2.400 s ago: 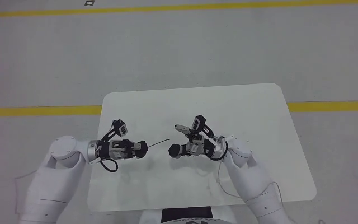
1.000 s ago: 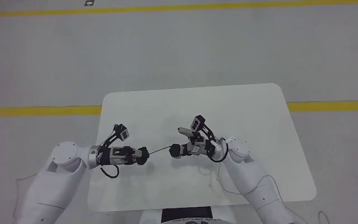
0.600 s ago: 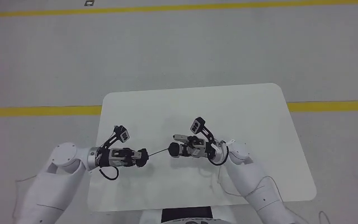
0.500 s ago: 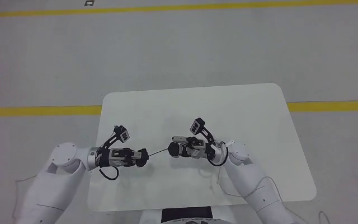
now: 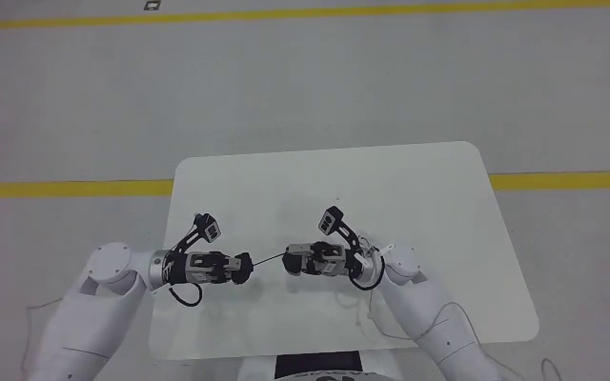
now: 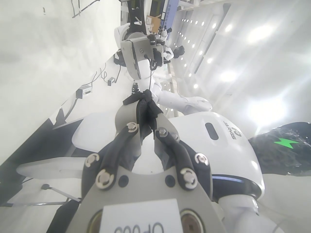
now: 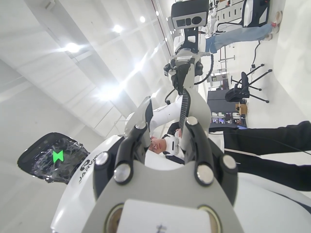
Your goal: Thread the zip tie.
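A thin black zip tie [image 5: 269, 259] hangs level above the white table [image 5: 429, 190], between my two grippers. My left gripper [image 5: 244, 268] is shut on one end of it; in the left wrist view its fingers [image 6: 145, 112] pinch together on a black piece. The strap's free end reaches into my right gripper [image 5: 291, 259]. Seen from the right wrist, that gripper [image 7: 166, 105] stands open, and a ribbed black pad [image 7: 184, 105] lies along the inner side of one finger, well apart from the other finger [image 7: 145, 109].
Both grippers hover about midway between the table's front and back edges. The table's far half and right side hold nothing. Grey floor with a yellow line [image 5: 86, 188] surrounds it.
The right gripper has shifted slightly left onto the strap's tip and rolled its wrist. The left arm came nearer early on and has kept still over the last second.
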{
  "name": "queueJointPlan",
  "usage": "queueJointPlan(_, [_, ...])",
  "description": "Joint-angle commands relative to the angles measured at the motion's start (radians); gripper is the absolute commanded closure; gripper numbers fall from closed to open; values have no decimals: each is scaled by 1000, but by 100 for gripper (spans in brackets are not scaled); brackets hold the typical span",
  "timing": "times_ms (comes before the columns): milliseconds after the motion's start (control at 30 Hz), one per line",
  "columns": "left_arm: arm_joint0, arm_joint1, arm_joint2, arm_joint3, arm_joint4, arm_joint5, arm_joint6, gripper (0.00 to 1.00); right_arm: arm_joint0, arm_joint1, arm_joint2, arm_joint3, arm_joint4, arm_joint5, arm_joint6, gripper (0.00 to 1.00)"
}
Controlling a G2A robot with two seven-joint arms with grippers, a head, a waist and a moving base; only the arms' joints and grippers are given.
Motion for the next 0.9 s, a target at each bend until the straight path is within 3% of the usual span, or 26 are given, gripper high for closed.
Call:
queueJointPlan(0, [0, 0, 0, 0, 0, 0, 0, 100, 0, 2, -3, -1, 2, -5, -1, 80])
queueJointPlan(200, [0, 0, 0, 0, 0, 0, 0, 100, 0, 7, -10, -3, 6, -16, -9, 86])
queueJointPlan(867, [0, 0, 0, 0, 0, 0, 0, 100, 8, 26, -20, 2, 29, -35, -18, 89])
